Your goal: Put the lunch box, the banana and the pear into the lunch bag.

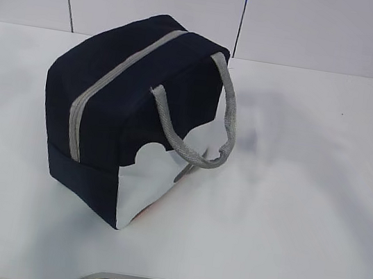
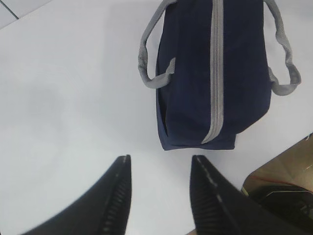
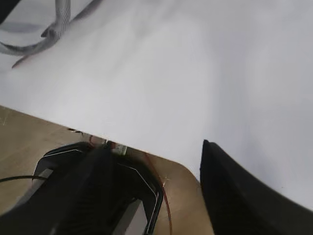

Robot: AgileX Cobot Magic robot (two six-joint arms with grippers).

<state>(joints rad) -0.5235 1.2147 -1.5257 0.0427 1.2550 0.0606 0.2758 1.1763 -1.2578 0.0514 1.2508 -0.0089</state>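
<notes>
Here, zipped lunch bag (image 1: 134, 111) on table (image 1: 304, 199), exterior hides claws, wrist views show left claw (image 2: 159, 169) and right claw (image 3: 161, 161) apart.

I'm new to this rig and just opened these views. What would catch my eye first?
The navy lunch bag stands alone left of centre on the white table, its grey zipper shut and its grey handles drooping. Both grippers, left and right, hang open and empty near the table's edge.

We held our left gripper (image 2: 159, 164) and right gripper (image 3: 154, 161) partly open, with nothing in them.
</notes>
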